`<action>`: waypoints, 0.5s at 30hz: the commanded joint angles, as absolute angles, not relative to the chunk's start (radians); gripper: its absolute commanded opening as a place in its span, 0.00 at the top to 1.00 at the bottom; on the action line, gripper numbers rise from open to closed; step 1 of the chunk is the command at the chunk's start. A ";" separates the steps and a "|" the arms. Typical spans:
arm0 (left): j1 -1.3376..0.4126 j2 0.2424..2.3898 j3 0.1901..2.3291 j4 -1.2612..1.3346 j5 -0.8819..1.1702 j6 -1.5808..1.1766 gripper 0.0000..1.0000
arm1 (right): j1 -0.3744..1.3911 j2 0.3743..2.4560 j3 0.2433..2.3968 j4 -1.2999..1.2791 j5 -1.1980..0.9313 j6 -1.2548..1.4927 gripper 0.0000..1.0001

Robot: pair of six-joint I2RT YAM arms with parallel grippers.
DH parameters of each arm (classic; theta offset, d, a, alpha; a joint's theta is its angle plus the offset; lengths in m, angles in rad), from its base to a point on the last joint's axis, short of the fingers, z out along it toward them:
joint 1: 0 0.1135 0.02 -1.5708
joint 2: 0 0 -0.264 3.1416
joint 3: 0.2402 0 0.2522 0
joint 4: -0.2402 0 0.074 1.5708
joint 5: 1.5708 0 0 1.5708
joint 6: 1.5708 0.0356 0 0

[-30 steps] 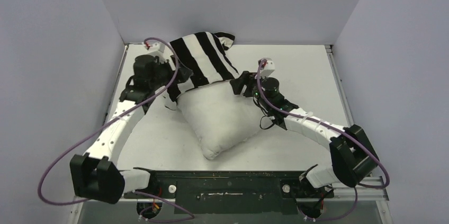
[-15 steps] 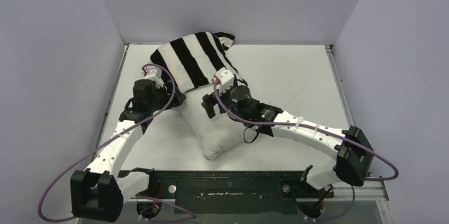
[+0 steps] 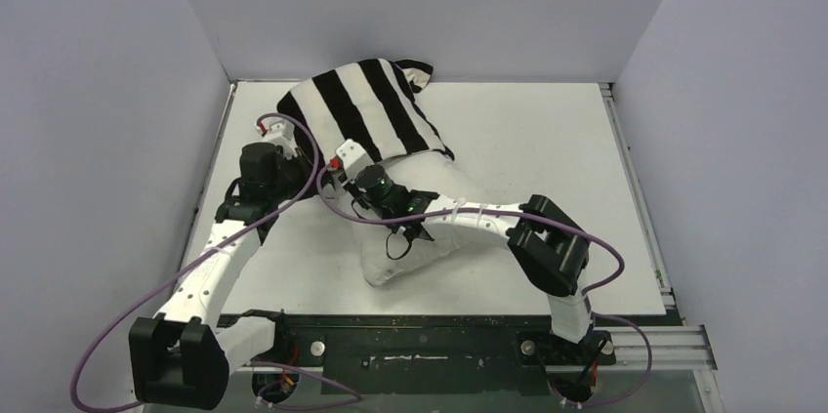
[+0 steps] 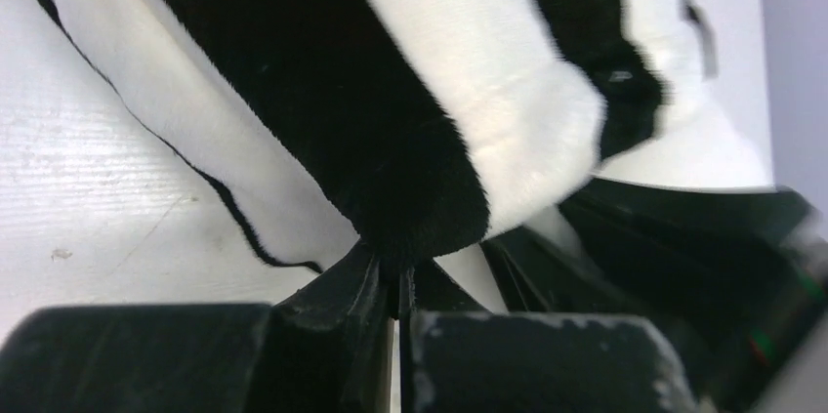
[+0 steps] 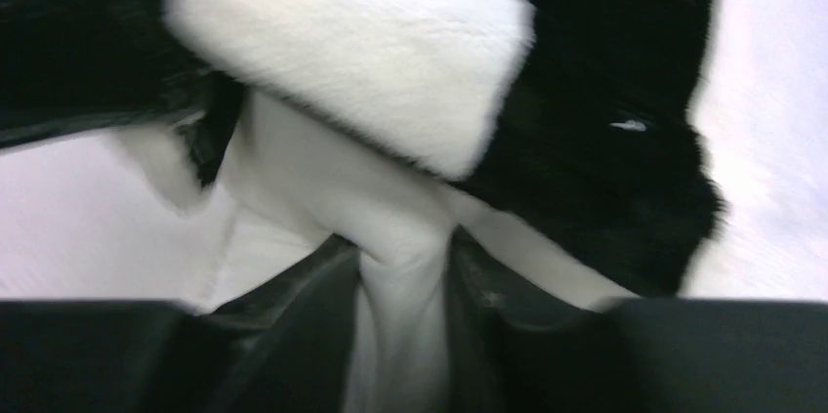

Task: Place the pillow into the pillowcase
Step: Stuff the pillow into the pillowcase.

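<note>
1. The left gripper (image 4: 400, 281) is pressed together, pinching the hem of the pillowcase (image 4: 410, 140) at a black stripe. The striped cloth rises up and away from its tips.
2. The right gripper (image 5: 405, 281) is closed on a bunched fold of plain white cloth, which looks like a corner of the pillow (image 5: 322, 179). The striped hem lies just above and beyond its tips.
3. Both grippers sit close together at the mouth of the pillowcase. The far part of the pillow is already under the stripes, and the near part lies bare on the worktop (image 3: 527, 130), behind the right gripper and under its arm.
4. Step in hand, as I judge it: feeding the pillow in, roughly halfway done.
5. The next move likely calls for the left gripper to draw the hem toward itself, over the corner the right gripper holds, while the right pushes that corner away into the opening. Pulling too hard could drag the pillow along instead of sleeving it.
</note>
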State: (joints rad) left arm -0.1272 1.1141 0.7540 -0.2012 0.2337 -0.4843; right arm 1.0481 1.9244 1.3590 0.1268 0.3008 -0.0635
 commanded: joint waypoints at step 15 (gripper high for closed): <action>-0.400 0.906 0.756 -0.329 0.231 -0.649 1.00 | 0.826 1.914 1.245 0.692 0.380 0.479 1.00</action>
